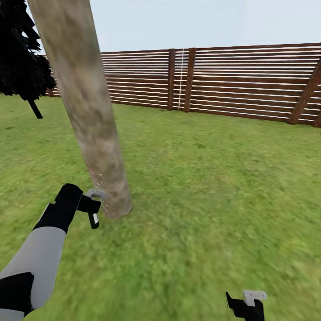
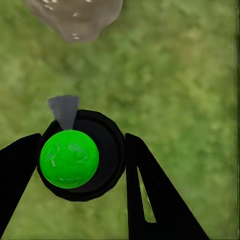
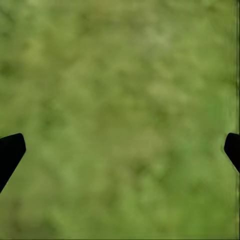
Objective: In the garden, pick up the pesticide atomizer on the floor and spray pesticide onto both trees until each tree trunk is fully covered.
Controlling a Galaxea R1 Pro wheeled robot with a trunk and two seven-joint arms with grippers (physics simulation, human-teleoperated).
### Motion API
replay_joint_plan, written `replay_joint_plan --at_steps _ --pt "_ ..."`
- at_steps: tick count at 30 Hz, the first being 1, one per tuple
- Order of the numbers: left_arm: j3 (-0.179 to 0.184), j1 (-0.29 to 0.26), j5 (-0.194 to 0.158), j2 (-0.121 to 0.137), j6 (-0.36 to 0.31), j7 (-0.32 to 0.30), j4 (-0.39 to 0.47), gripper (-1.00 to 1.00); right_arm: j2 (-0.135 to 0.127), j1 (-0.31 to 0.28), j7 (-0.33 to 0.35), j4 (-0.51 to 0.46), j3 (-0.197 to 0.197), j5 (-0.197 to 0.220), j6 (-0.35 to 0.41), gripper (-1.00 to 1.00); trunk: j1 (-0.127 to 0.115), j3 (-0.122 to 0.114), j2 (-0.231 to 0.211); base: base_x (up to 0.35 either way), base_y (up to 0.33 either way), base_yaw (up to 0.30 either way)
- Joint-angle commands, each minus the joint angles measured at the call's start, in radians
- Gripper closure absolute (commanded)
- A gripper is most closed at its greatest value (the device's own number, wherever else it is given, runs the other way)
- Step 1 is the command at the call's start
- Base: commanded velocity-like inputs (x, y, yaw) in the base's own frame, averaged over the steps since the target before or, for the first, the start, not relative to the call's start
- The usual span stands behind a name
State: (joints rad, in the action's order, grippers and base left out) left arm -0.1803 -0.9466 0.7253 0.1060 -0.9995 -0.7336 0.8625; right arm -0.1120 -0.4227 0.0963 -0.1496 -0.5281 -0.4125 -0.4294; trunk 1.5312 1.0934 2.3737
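Left gripper (image 2: 82,160) clamped on the upright pesticide atomizer (image 2: 75,157), its nozzle facing the tree trunk (image 1: 89,116) base just ahead. Right gripper (image 3: 120,150), fingers spread and empty, hangs farther from the trunk over grass (image 1: 214,187).

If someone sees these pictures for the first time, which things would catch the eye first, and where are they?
First the thick mottled tree trunk, rising from the grass at the left of the head view, with the brown slat fence across the back. Next, in the left wrist view, the dark atomizer with its bright green top, held between the fingers of the left tool close to the trunk's base. The right tool hangs open over grass.
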Motion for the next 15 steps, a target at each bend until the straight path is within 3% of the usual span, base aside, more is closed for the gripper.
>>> replay_joint_plan --at_steps 1,9,15 --pt "-0.002 0.000 0.010 0.000 -0.003 -0.010 0.001 1.00 0.000 -0.001 0.008 0.001 -0.009 -0.003 -0.003 -1.00 0.000 0.001 0.000 0.000 -0.277 0.000" --pt "-0.002 0.003 0.010 0.000 -0.004 -0.010 0.000 1.00 0.000 -0.001 0.007 0.001 -0.009 -0.003 -0.003 -1.00 0.000 0.001 0.000 0.000 -0.277 0.005" --pt "-0.002 0.003 0.010 0.001 -0.004 -0.010 0.000 1.00 0.000 -0.001 0.007 0.001 -0.009 -0.003 -0.003 -1.00 0.000 0.001 0.000 0.000 -0.277 0.225"
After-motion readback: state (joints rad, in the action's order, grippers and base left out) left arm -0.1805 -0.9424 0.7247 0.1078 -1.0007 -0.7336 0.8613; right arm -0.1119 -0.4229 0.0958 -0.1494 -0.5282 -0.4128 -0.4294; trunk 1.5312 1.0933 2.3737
